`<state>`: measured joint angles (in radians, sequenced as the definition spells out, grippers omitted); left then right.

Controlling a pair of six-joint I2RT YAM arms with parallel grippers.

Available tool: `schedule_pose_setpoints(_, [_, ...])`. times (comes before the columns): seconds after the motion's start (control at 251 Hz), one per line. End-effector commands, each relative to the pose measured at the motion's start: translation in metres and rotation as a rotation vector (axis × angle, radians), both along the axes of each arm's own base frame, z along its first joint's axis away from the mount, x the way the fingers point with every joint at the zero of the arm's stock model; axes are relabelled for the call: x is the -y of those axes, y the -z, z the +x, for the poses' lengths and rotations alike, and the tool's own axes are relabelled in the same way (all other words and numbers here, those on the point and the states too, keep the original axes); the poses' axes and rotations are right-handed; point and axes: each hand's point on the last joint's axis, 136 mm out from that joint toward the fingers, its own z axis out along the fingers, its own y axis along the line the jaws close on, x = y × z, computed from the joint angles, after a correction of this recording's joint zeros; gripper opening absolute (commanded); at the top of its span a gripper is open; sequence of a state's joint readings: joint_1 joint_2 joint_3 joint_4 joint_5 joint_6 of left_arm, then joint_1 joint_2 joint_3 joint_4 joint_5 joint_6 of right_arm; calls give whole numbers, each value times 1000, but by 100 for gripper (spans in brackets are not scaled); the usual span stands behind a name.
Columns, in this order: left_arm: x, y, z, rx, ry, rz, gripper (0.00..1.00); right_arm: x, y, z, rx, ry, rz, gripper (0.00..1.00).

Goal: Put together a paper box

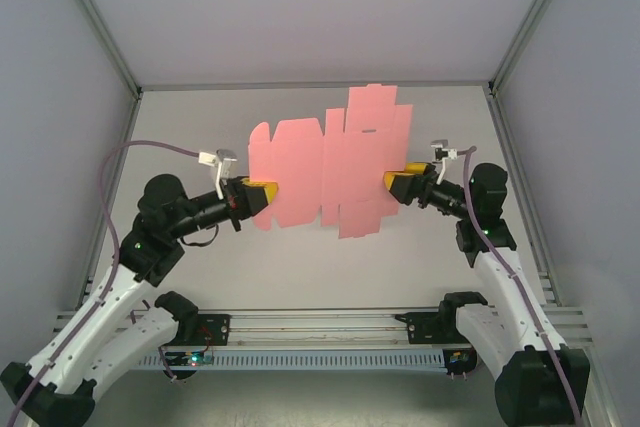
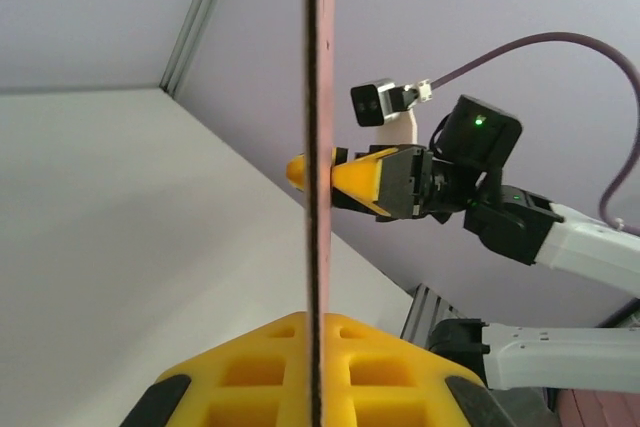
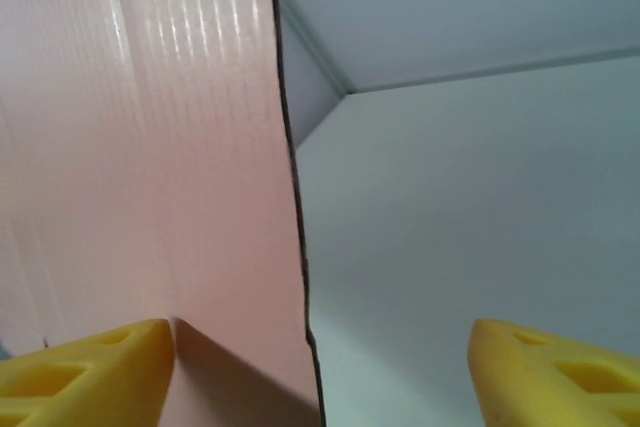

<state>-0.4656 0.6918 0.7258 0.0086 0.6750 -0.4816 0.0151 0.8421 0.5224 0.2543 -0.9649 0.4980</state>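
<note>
The paper box (image 1: 330, 162) is a flat pink die-cut sheet with flaps and creases, held up above the table between my two arms. My left gripper (image 1: 268, 194) is shut on its left edge. In the left wrist view the sheet (image 2: 318, 147) runs edge-on as a thin vertical line into the closed yellow left gripper (image 2: 318, 332). My right gripper (image 1: 392, 183) stands open at the sheet's right edge. In the right wrist view the pink sheet (image 3: 150, 147) rests against one yellow finger (image 3: 90, 367), while the other finger (image 3: 550, 362) stands well apart; the right gripper (image 3: 320, 347) straddles the sheet's dark edge.
The white table (image 1: 200, 137) lies under the sheet, ringed by grey walls and metal corner posts (image 1: 100, 17). A slotted rail (image 1: 320, 322) carrying both arm bases runs along the near edge. The right arm's wrist camera (image 2: 375, 102) shows beyond the sheet.
</note>
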Motion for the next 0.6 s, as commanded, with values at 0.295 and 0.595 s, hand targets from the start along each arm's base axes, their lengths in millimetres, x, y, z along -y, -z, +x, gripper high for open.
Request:
schedule_pose_setpoints(0.295, [-3,14,14,-5,-76,22,0,-10,-39,-4,64,-66,24,33])
schedule_pose_setpoints(0.595, [-8,37,25,-74,-140,54,0,-4,-24,21,67,87,-179,0])
